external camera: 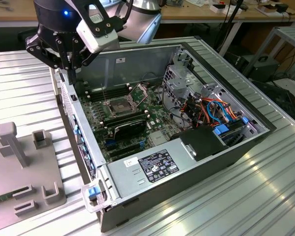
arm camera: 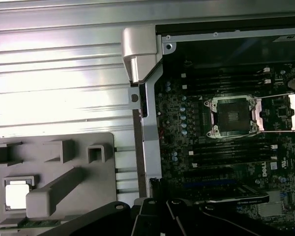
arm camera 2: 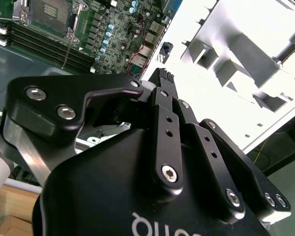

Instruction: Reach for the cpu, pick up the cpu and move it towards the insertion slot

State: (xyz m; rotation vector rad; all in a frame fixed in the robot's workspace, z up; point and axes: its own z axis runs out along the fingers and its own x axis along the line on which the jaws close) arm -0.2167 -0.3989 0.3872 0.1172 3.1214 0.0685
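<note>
The cpu [arm camera: 15, 195] is a pale flat square lying in a framed pocket of the grey fixture plate [arm camera: 88, 191], beside the open computer case. The insertion slot [external camera: 119, 104] [arm camera: 233, 115] [arm camera 2: 51, 10] is a silvery-framed socket with a dark centre on the green motherboard, and its retention plate [arm camera: 285, 113] is hinged open. My gripper [external camera: 69, 73] [arm camera 2: 162, 78] hangs above the case's wall at the exterior view's left, between the fixture plate [external camera: 10, 167] and the socket. It touches neither. I see nothing in the gripper.
The case [external camera: 236, 147] holds a power supply [external camera: 157, 164], a metal drive cage [external camera: 187, 83], coloured cables [external camera: 214, 110] and long black memory slots [external camera: 125, 120]. Upright grey posts [external camera: 12, 142] rise from the fixture plate. Ribbed aluminium table [external camera: 265, 196] surrounds the case.
</note>
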